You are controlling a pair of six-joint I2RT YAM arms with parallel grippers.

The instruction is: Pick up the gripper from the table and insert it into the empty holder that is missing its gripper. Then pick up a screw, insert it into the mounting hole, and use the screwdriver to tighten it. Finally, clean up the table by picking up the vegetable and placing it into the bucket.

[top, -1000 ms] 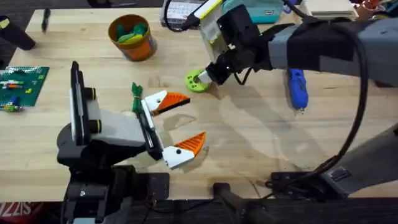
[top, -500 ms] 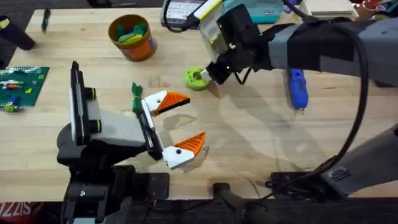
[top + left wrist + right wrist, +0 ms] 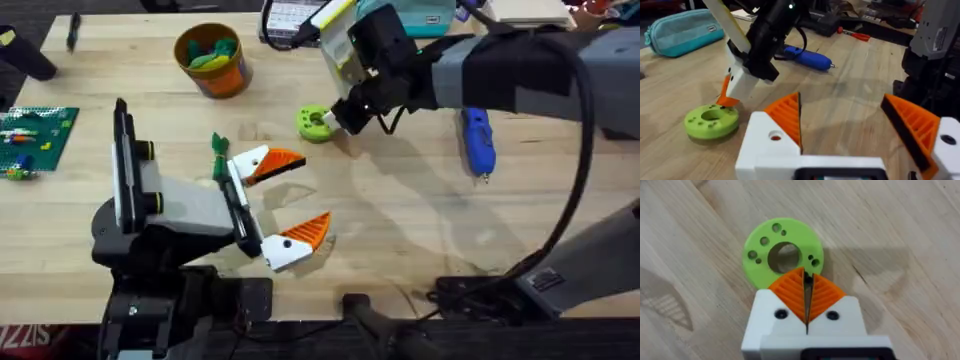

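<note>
At lime ring (image 3: pixel 783 256), your right hand (image 3: pixel 806 287) pinched shut on tiny dark piece, perhaps screw: light, rigid, slippery. Left hand (image 3: pixel 272 210) wide, empty.

On the table (image 3: pixel 400 220): one lime-green ring disc (image 3: pixel 314 123), one blue screwdriver (image 3: pixel 477 143), one orange bucket (image 3: pixel 212 58). One small green vegetable (image 3: pixel 218 152). Two arms.

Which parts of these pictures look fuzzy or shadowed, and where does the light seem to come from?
Overhead: the right arm looms large and soft-edged, throwing a pale shadow onto the table below it. Left wrist: the nearest orange pads blur slightly, and the blue screwdriver stays fairly sharp. Right wrist: the green ring is crisp, with a soft shadow beside it, so light comes from above.
</note>
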